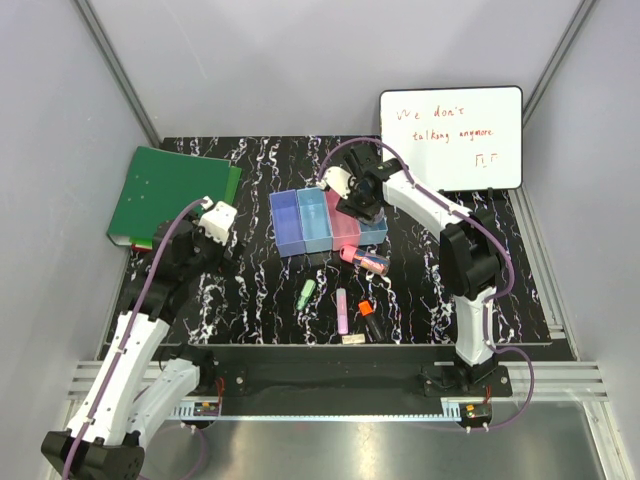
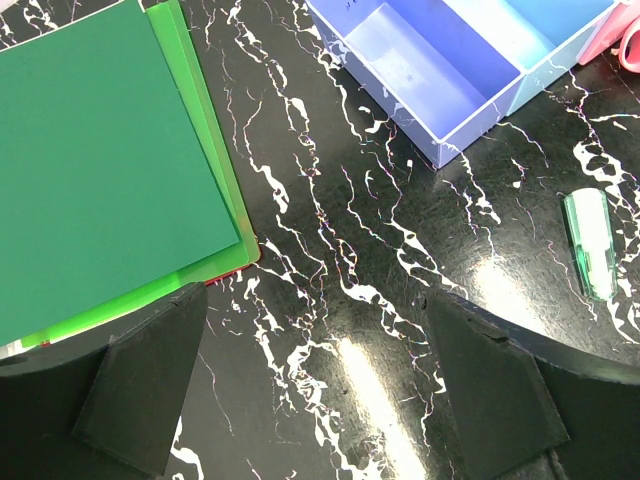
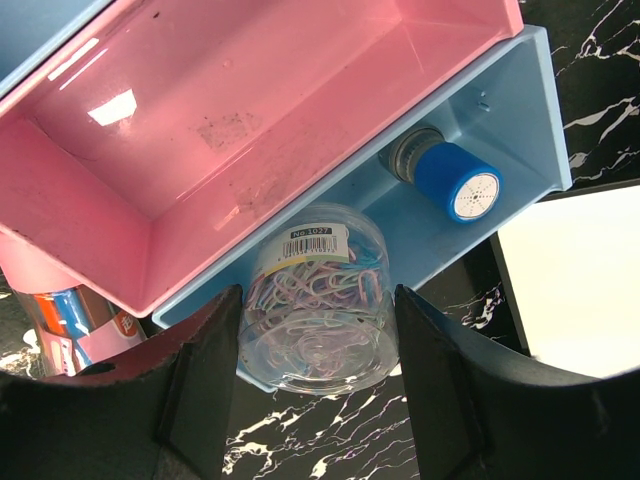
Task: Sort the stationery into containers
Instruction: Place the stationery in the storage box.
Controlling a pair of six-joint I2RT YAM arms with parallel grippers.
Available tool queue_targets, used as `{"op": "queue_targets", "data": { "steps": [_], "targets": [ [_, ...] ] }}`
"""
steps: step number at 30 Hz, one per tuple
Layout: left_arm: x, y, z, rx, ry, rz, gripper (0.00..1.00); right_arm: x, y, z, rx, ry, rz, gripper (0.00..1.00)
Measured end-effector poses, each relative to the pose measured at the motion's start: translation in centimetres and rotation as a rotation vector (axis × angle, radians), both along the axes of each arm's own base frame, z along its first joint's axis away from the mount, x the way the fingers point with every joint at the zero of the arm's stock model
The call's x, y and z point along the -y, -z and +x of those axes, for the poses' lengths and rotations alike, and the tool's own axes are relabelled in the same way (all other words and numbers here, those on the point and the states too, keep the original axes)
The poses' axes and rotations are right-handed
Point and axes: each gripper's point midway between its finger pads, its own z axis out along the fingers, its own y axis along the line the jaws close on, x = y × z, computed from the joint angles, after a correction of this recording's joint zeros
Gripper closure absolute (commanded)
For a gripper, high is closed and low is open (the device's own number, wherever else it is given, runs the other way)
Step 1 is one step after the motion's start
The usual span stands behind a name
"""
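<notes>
Light-blue bin (image 3: 527, 112): bottle (image 3: 450, 178); jar (image 3: 315, 300) in jaws

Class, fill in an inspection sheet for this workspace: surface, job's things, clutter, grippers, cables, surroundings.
Surface: black marbled table.
Job's things: bins; blue-capped bottle lies in the light blue bin; green highlighter, pink highlighter, orange-capped marker, pink-capped tube and eraser loose on the table.
Clutter: green binder, whiteboard.
Grippers: left gripper open, empty; right gripper closed on clear jar at the light blue bin.
Cables: purple cables along both arms.
Surroundings: grey walls.
</notes>
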Motion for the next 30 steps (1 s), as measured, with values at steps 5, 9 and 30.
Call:
{"op": "queue_targets", "data": {
  "steps": [5,9,30],
  "targets": [
    [0.0,0.0,0.0,0.0,0.0,0.0,0.03,0.0,0.4,0.0,-0.006,-0.01,-0.006,0.43],
    [0.0,0.0,0.0,0.0,0.001,0.0,0.03,-0.1,1.1,0.1,-0.016,-0.019,-0.014,0.41],
    [0.2,0.0,-0.1,-0.001,0.008,-0.005,0.02,0.7,0.8,1.8,0.059,-0.039,-0.081,0.28]
  ]
}}
